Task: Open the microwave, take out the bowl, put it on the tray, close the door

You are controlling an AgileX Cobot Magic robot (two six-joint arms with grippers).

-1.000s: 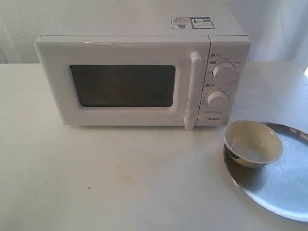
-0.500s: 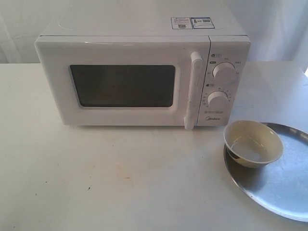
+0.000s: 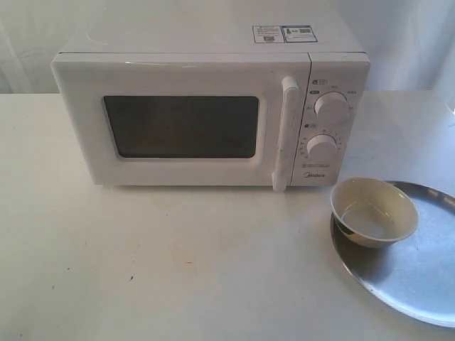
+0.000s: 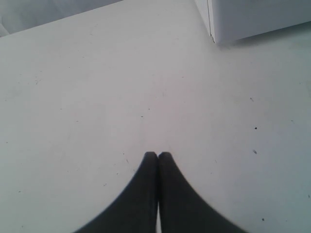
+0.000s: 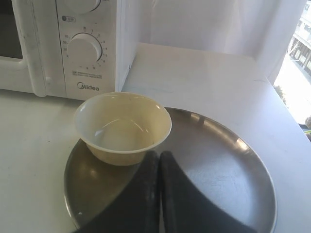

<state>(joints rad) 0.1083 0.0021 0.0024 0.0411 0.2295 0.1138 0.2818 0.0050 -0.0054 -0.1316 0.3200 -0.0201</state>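
Nearest: tray point(image 3: 419, 284), front right of table point(image 3: 142, 263), partly cut off by the frame edge. The bowl point(image 3: 374, 211) sits upright on the tray's left part, empty, inside glossy.

The right gripper point(image 5: 159, 154) has its fingers pressed together and holds nothing. Its tips are over the tray, close by the bowl's wall; contact cannot be told.

The left gripper point(image 4: 158, 155) also has its fingers together and is empty, above bare table, with a microwave point(image 4: 257, 17) corner beyond.

The microwave stands behind the bowl, near but apart. Its door point(image 3: 181, 126) is shut flush, and the handle point(image 3: 286, 135) stands upright beside two dials point(image 3: 332, 108). There are stickers point(image 3: 283, 33) on top.
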